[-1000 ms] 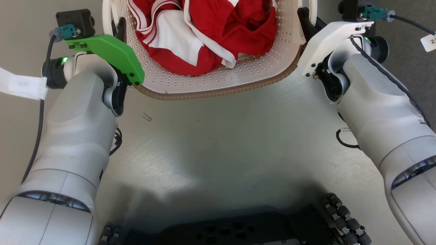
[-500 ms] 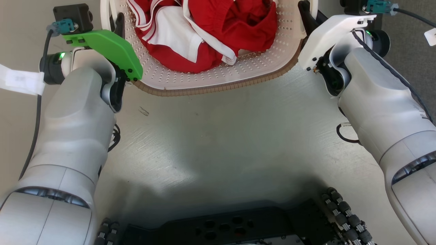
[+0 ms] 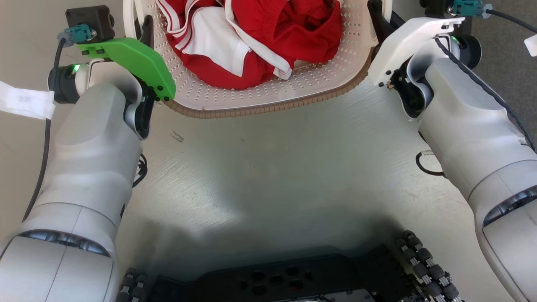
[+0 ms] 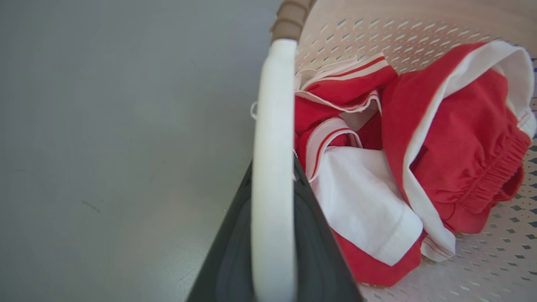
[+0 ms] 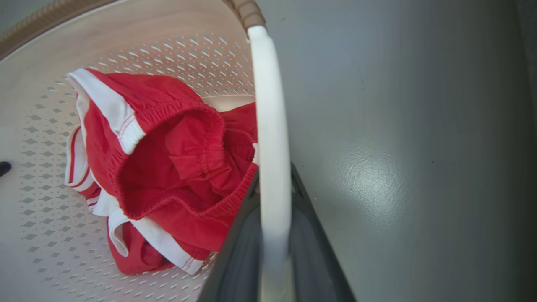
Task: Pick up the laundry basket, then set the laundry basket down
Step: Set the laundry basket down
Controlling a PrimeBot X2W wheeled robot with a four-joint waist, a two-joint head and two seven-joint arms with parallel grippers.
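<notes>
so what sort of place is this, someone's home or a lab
Indoors, possibly a lab or test room set up for laundry chores; I cannot be sure. The laundry basket holds red and white clothes over a smooth grey floor, with darker carpet at the right edge.

No text can be read. The left tag (image 3: 25, 100) is too blurred to read. The right tag (image 3: 531, 44) is cut off at the edge.

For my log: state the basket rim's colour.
Brown, woven-look; the rim shows best in the head view.
</notes>
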